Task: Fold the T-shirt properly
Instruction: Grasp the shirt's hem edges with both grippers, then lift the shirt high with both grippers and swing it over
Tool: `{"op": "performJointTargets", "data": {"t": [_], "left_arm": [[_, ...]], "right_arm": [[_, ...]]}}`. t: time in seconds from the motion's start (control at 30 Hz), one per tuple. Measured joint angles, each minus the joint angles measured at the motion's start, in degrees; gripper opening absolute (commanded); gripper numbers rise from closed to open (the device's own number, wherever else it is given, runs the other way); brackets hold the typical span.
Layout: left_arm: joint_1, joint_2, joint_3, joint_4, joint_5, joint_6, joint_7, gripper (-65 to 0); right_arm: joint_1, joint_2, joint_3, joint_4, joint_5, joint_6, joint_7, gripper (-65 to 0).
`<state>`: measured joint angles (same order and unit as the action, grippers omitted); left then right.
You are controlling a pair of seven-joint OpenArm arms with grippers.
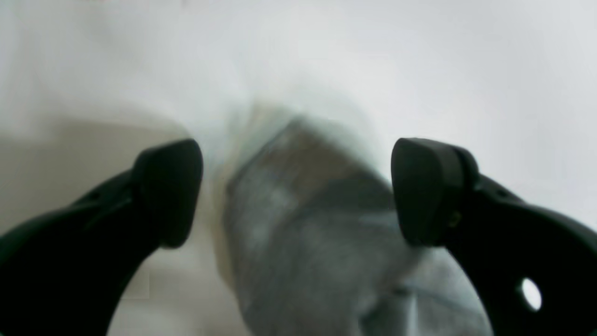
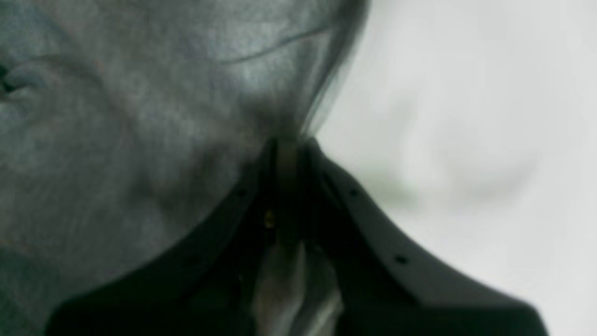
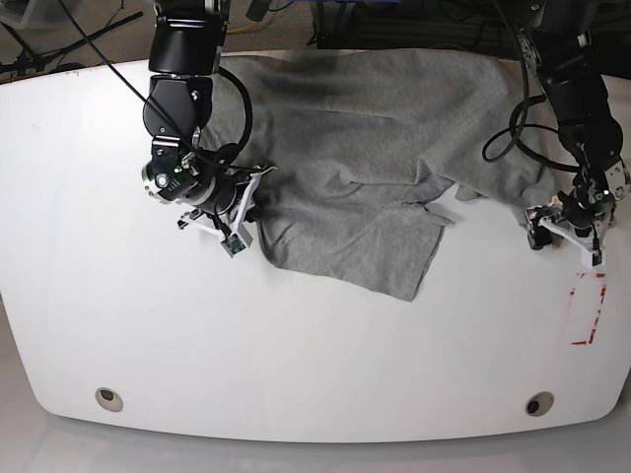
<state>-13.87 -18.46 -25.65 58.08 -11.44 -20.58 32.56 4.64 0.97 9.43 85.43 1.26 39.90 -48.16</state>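
Two arms reach in from 12 o'clock over the white desk (image 3: 315, 374). The right tool (image 2: 289, 144) is clenched on the 9 o'clock edge of the one grey T-shirt (image 3: 375, 148), which lies crumpled across the far half. The left tool (image 1: 296, 191), at 3 o'clock, hangs released just beside the cloth's edge, its two fingers (image 1: 422, 186) spread wide.

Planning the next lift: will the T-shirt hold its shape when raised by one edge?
Probably not. The T-shirt lies rumpled in soft creases, so it will likely sag. Cloth bunches thin where the right gripper pinches it, suggesting it drapes. It looks light.
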Motion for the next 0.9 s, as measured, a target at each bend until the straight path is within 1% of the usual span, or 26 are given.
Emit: {"op": "performJointTargets", "data": {"t": [0.1, 0.13, 0.17, 0.2, 0.23, 0.27, 0.3, 0.33, 0.4, 0.43, 0.47, 0.57, 0.7, 0.73, 0.77, 0.83, 0.87, 0.9], "left_arm": [[-1.2, -0.5, -0.1, -2.9, -0.5, 0.0, -1.0, -6.1], [-1.4, -0.6, -0.1, -3.5, -0.6, 0.0, -1.2, -7.8], [-1.4, -0.6, -0.1, -3.7, -0.6, 0.0, -1.2, -11.0], [-1.3, -0.6, -0.1, -3.7, -0.6, 0.0, -1.6, -15.3], [-1.2, -0.7, -0.1, -3.8, -0.6, 0.0, -2.1, -22.5], [-1.0, -0.7, -0.1, -3.8, -0.6, 0.0, -2.2, -31.5], [-1.0, -0.8, -0.1, -4.0, -0.6, 0.0, -2.3, -38.6], [-1.1, -0.8, -0.1, -4.2, -0.7, 0.1, -2.1, -43.9], [-1.1, -0.9, -0.2, -4.2, 0.5, 0.2, -2.1, -56.7], [-1.1, -0.9, -0.2, -4.2, 1.6, 0.1, -2.1, -61.5], [-1.1, -0.8, -0.2, -4.2, 3.0, 0.0, -2.4, -64.4], [-1.3, -0.6, -0.2, -4.2, 6.2, -0.1, -2.4, -64.6], [-1.0, -0.3, -0.2, -3.1, 7.0, -0.1, -2.1, -64.6], [-0.7, -0.3, -0.2, -2.3, 7.0, -0.7, -1.8, -64.6], [-0.1, -0.2, -0.2, -1.3, 7.5, -1.4, -0.8, -64.6], [1.6, 0.0, -0.2, 2.2, 8.1, -3.6, 1.9, -64.6], [2.5, 0.0, -0.2, 4.1, 7.8, -4.2, 3.1, -64.6], [3.0, 0.2, -0.2, 5.8, 8.3, -4.0, 4.7, -64.6]], "right_arm": [[0.0, 0.0, -0.1, 0.0, 0.2, 0.0, 0.1, -65.0], [0.0, 0.0, -0.1, 0.0, 0.2, 0.0, 0.0, -65.0], [0.0, 0.0, -0.1, 0.0, 0.2, 0.0, 0.1, -65.0], [0.0, 0.0, 0.0, 0.0, 0.2, 0.0, 0.1, -65.0], [0.0, 0.0, 0.0, 0.0, 0.1, 0.0, 0.1, -65.0], [0.0, 0.0, 0.0, 0.0, 0.0, 0.0, 0.0, -65.0], [0.0, 0.0, 0.0, 0.0, 0.1, 0.0, 0.1, -65.0], [0.0, 0.0, 0.0, 0.0, 0.1, 0.0, 0.1, -65.0], [0.0, 0.0, 0.0, 0.0, 0.0, 0.0, 0.1, -65.0], [0.0, 0.0, 0.0, 0.0, 0.1, 0.0, 0.1, -65.0], [0.0, 0.0, 0.0, 0.0, 0.1, 0.0, 0.1, -65.0], [-0.2, 0.0, 0.0, 0.5, 0.0, 0.0, -0.1, -65.0], [-0.3, 0.0, 0.1, 3.6, 0.0, 0.0, -0.1, -65.0], [-0.2, 0.0, 0.1, 4.4, 0.2, 0.0, -0.1, -65.0], [-0.2, 0.0, 0.1, 5.2, 0.1, 0.0, -0.1, -65.0], [0.0, 0.0, 0.1, 7.2, 0.2, 0.0, -0.1, -65.0], [0.0, 0.0, 0.1, 7.9, 0.2, 0.1, 0.0, -65.0], [0.1, 0.0, 0.1, 8.4, 0.0, 0.2, 0.0, -65.0]]}}
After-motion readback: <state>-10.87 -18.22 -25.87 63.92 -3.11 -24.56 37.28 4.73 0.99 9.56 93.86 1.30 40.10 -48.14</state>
